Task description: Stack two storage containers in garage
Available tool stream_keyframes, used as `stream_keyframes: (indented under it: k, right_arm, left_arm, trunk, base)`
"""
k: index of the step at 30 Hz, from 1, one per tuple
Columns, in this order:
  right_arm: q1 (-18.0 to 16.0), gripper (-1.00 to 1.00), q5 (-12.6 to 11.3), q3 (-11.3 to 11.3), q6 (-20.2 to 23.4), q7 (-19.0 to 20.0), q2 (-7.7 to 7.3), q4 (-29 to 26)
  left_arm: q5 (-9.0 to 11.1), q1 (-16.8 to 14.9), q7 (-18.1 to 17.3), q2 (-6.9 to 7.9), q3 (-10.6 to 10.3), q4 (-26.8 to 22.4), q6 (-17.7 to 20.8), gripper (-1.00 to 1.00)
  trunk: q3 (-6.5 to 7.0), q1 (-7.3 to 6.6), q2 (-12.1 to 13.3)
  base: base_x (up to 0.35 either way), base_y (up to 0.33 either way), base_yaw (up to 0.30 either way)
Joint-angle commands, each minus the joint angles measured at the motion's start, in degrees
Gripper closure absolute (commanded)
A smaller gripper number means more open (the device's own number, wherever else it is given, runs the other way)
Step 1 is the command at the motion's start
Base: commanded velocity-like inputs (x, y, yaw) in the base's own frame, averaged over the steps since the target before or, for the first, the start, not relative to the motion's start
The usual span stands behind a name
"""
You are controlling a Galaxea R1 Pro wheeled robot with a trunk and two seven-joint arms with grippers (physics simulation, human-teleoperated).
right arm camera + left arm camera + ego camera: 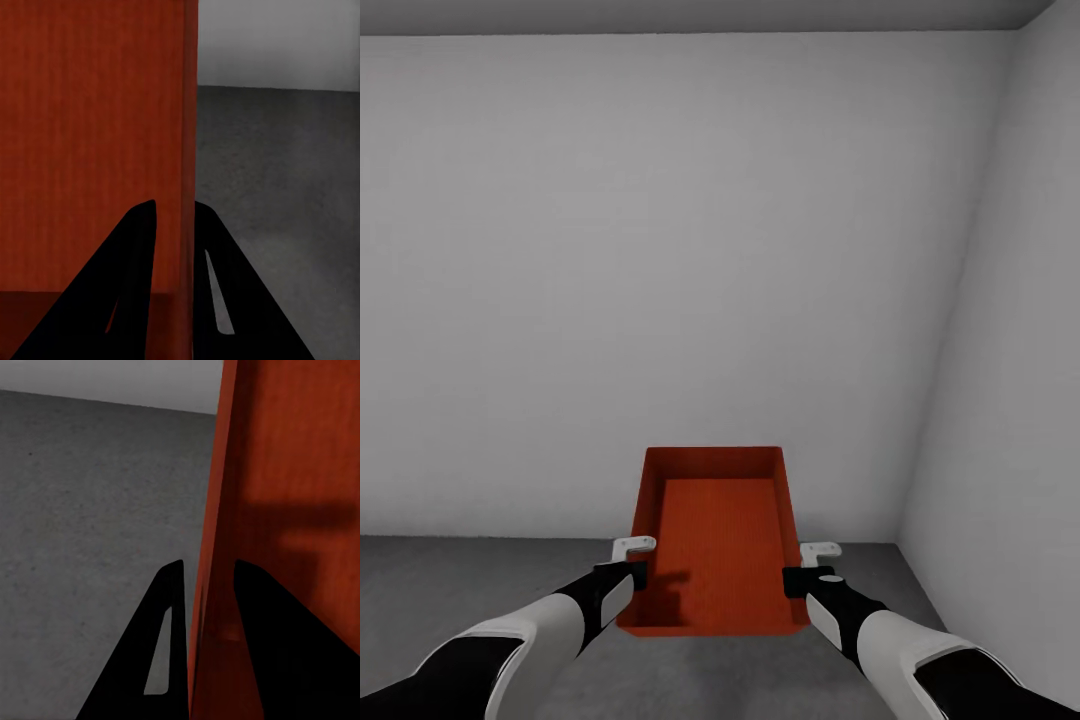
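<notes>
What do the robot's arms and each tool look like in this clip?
Both arms have glossy white shells with black joint sections and black wrists. In the head view, the left tool and right tool carry pale grey bracket-like pieces on top. In the wrist views the fingers are flat, black, tapering wedges with a narrow slot. No cables or markings show.

The light is soft and even, with no glare. The grey wall (690, 250) looks bright and the floor (480, 580) darker. A dark shadow lies inside the orange-red bin (712, 540). The pictures look sharp, not blurry.
</notes>
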Motion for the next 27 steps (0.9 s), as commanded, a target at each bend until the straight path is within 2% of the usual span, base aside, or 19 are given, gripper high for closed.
stream_keyframes:
  k: [1, 7, 19, 27]
  right_arm:
    - [0.02, 1.0, -0.87, -0.17, 0.03, -0.3, -0.01, 0.16]
    - [0.01, 1.0, -0.87, -0.17, 0.06, -0.3, 0.04, 0.16]
    - [0.01, 1.0, -0.87, -0.17, 0.05, -0.3, 0.05, 0.16]
    - [0.02, 1.0, -0.87, -0.17, 0.01, -0.3, 0.01, 0.16]
  left_arm:
    - [-0.37, -0.01, 0.76, 0.51, 1.34, -0.33, -0.63, 1.0]
    - [-0.37, -0.03, 0.76, 0.58, 1.35, -0.32, -0.55, 1.0]
    - [-0.32, 0.0, 0.76, 0.59, 1.35, -0.31, -0.54, 1.0]
    - [-0.36, -0.01, 0.76, 0.59, 1.35, -0.35, -0.54, 1.0]
  trunk:
    - [-0.02, 0.02, -0.05]
    - [-0.02, 0.02, -0.05]
    - [-0.02, 0.02, -0.05]
    - [-0.02, 0.02, -0.05]
  base:
    - [0.0, 0.0, 0.0]
    - [0.107, 0.068, 0.0]
    - [0.219, 0.185, 0.0]
    - [0.048, 0.032, 0.0]
